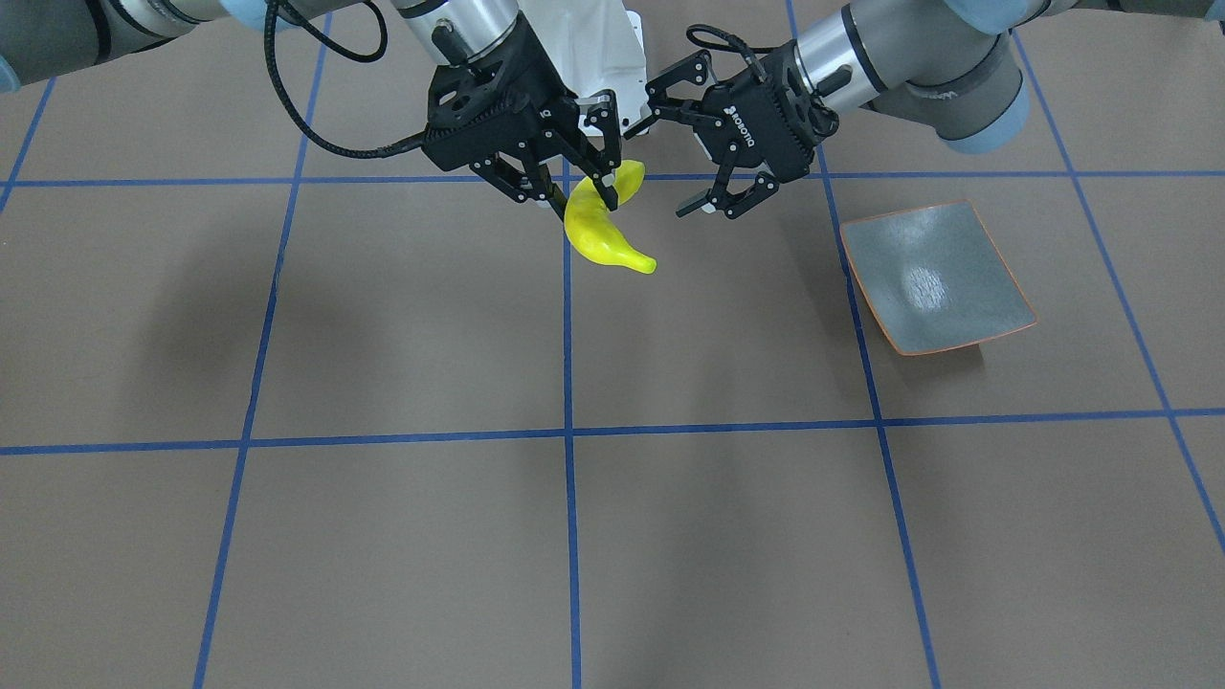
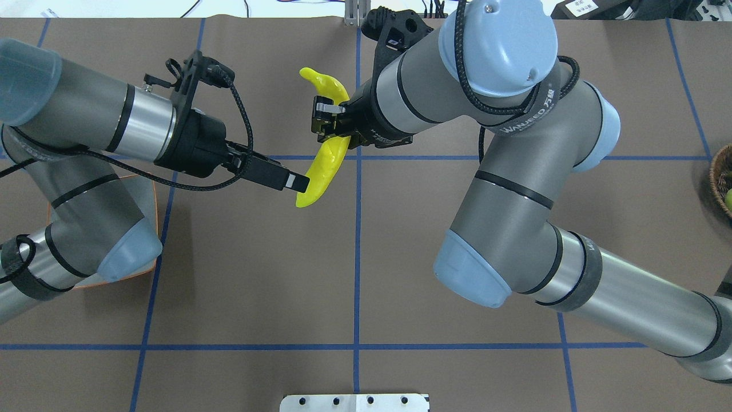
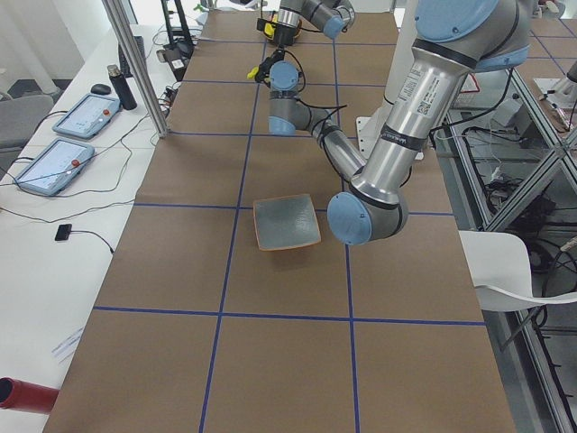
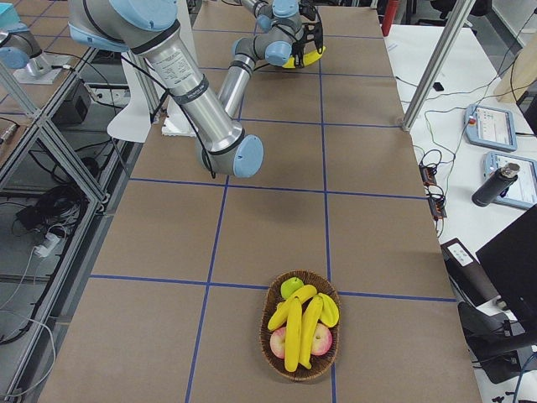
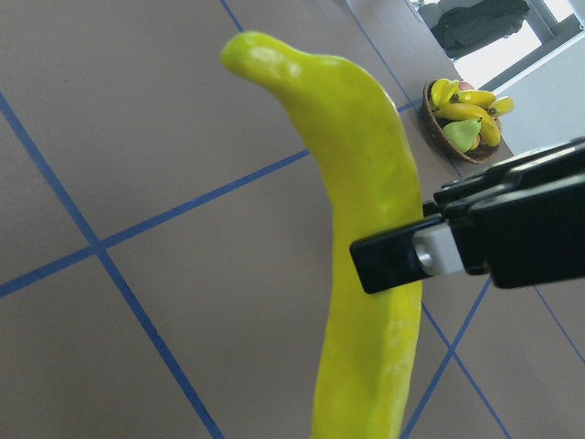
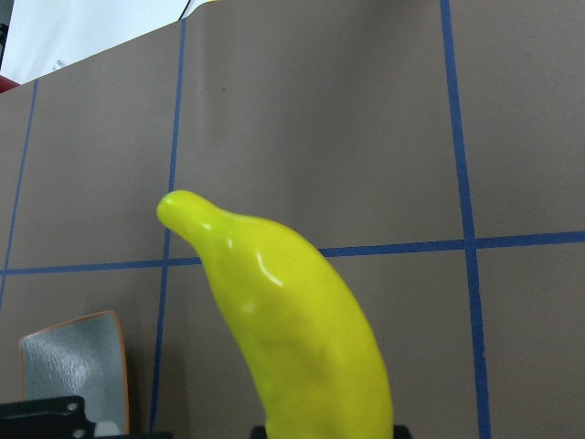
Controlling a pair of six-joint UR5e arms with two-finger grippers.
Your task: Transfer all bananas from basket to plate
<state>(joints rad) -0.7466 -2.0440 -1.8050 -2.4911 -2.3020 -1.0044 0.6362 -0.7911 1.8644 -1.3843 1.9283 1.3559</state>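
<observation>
Right hand (image 1: pixel 584 196) is clamping the banana (image 1: pixel 603 239) mid-air, left hand (image 1: pixel 660 167) is gaping wide just beside it, so I'd be closing left firmly before releasing.

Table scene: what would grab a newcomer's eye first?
A bright yellow banana, clamped in the right gripper above the middle of the table, stands out, with the open left gripper close beside it. An empty grey plate sits on the robot's left; a basket of more fruit sits far to its right.

Robotics lab: tape-gridded table (image 3: pixel 180 262), teach pendants (image 3: pixel 86 115) on side bench (image 3: pixel 27 298), aluminium framing (image 3: pixel 135 63).
</observation>
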